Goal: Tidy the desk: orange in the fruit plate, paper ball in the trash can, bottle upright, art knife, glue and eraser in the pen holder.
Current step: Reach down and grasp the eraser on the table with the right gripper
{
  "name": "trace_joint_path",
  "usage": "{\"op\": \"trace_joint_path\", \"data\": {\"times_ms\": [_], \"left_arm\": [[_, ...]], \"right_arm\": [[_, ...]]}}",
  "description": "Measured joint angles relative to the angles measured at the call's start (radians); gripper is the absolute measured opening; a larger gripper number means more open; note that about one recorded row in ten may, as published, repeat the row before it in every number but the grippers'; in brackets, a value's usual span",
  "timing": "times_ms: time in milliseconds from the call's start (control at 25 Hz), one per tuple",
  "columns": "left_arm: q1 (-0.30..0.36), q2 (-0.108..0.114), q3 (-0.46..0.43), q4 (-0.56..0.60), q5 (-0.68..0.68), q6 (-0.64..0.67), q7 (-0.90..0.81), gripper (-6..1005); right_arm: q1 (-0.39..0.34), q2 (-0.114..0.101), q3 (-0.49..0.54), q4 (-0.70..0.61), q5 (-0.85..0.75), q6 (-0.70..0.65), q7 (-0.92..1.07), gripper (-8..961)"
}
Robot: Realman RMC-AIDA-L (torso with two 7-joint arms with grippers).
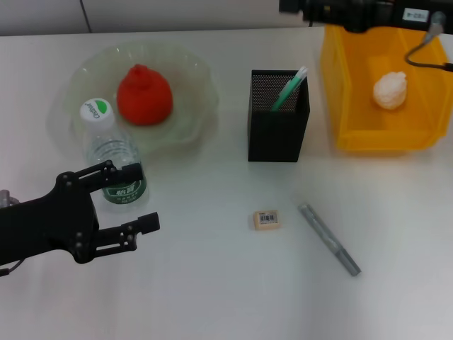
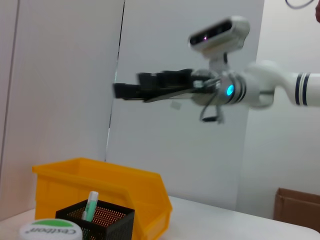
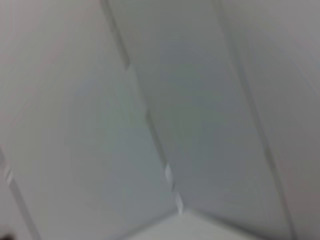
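— How is the left gripper (image 1: 134,198) set?
— Spread wide, the upright bottle (image 1: 113,159) standing behind its fingers.
— And the eraser (image 1: 266,219)?
— Left lying off to its right, for pickup.

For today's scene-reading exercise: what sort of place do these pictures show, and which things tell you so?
Probably a lab's desk-tidying setup: a white table with a mesh pen holder, an eraser, a yellow trash can, before bare wall panels.

A white tabletop (image 1: 212,283) carries everything. Behind it stand pale wall panels (image 2: 65,75) with a dark vertical seam. Off to one side sits what looks like a brown cardboard box (image 2: 296,204).
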Motion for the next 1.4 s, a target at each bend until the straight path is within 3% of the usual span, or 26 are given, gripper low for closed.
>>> {"op": "trace_joint_path", "data": {"times_ms": [80,120,240,280,360,520,560,640,760,800,1120,1400], "left_arm": [[0.001,0.000,0.000,0.000,0.000,0.001,0.000,802],[0.002,0.000,0.000,0.000,0.000,0.003,0.000,802],[0.003,0.001,0.000,0.000,0.001,0.010,0.000,802],[0.003,0.001,0.000,0.000,0.002,0.018,0.000,802],[0.002,0.001,0.000,0.000,0.002,0.021,0.000,802],[0.002,0.000,0.000,0.000,0.001,0.028,0.000,802],[0.001,0.000,0.000,0.000,0.001,0.028,-0.003,802],[0.000,0.000,0.000,0.000,0.001,0.028,-0.005,802],[-0.003,0.000,0.000,0.000,0.000,0.027,-0.004,802],[-0.004,-0.001,0.000,0.000,0.000,0.026,-0.003,802],[-0.007,-0.003,0.000,0.000,0.001,0.022,-0.003,802],[-0.002,-0.004,0.000,0.000,0.001,0.019,-0.008,802]], "right_arm": [[0.026,-0.003,-0.005,-0.200,-0.178,-0.147,0.182,543],[0.026,-0.003,-0.005,-0.200,-0.178,-0.147,0.182,547],[0.085,-0.005,-0.017,-0.313,-0.298,-0.314,0.290,555],[0.132,-0.009,-0.030,-0.326,-0.348,-0.398,0.340,556],[0.156,-0.008,-0.047,-0.326,-0.377,-0.423,0.360,554],[0.215,0.007,-0.184,-0.327,-0.549,-0.440,0.428,550],[0.241,0.021,-0.255,-0.320,-0.643,-0.433,0.471,549],[0.252,0.025,-0.286,-0.314,-0.679,-0.426,0.493,547],[0.277,0.029,-0.453,-0.278,-0.748,-0.350,0.563,545],[0.277,0.029,-0.453,-0.278,-0.748,-0.350,0.563,545],[0.285,0.030,-0.750,-0.155,-0.762,-0.042,0.510,544],[0.314,0.032,-0.865,-0.054,-0.762,0.081,0.495,542]]}}
